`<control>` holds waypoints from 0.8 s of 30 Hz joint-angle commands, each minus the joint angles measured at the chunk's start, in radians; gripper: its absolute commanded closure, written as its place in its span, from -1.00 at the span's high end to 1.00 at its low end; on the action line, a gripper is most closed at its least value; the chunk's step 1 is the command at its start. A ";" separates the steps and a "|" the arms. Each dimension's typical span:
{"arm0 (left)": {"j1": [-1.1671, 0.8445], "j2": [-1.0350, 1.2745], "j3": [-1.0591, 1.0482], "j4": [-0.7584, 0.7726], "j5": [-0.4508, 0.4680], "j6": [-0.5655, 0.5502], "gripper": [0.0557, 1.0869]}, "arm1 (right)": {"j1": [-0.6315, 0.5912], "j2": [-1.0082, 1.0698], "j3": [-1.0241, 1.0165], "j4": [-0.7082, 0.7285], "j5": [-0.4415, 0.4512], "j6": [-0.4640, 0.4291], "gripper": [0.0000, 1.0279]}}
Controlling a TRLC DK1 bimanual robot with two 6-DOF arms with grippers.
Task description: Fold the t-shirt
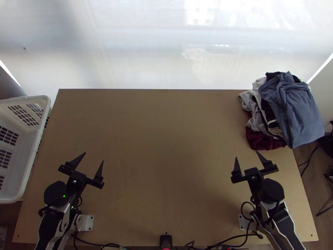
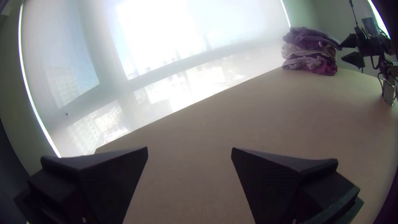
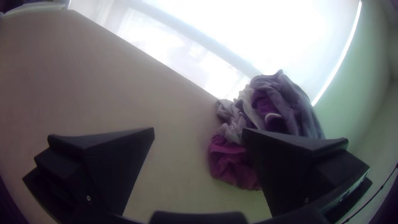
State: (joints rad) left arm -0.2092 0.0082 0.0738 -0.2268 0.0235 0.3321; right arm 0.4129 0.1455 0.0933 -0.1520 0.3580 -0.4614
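Blue garment (image 1: 289,110), one, atop one clothes pile (image 1: 266,141), far right corner of table (image 1: 166,137). Beyond right claw (image 1: 246,154), farther from left claw (image 1: 94,157). Two claws, both released.

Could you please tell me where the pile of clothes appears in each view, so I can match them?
Top view: pile of clothes, table's far right corner.
Left wrist view: at that far corner, near the right gripper.
Right wrist view: partly behind one of that gripper's fingers.
Shared landmark: bright window blind.

Steep top view from over the table's near edge, wrist views outward from each arm, clothes pile (image 1: 287,110) in all three
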 commanded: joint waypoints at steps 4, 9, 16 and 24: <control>0.004 -0.008 0.001 0.000 0.006 -0.001 0.90 | -0.184 -0.146 0.000 -0.041 -0.119 -0.008 0.91; 0.005 -0.008 0.001 0.001 0.006 -0.001 0.90 | -0.183 -0.146 0.000 -0.044 -0.128 -0.008 0.91; 0.007 -0.008 0.001 0.003 0.006 0.001 0.90 | -0.178 -0.146 0.000 -0.057 -0.163 -0.010 0.91; 0.010 -0.008 0.001 0.003 0.006 -0.001 0.90 | -0.178 -0.146 0.000 -0.057 -0.163 -0.010 0.91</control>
State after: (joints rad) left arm -0.2008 -0.0002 0.0746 -0.2264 0.0299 0.3321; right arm 0.2375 0.0021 0.0933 -0.2058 0.2005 -0.4721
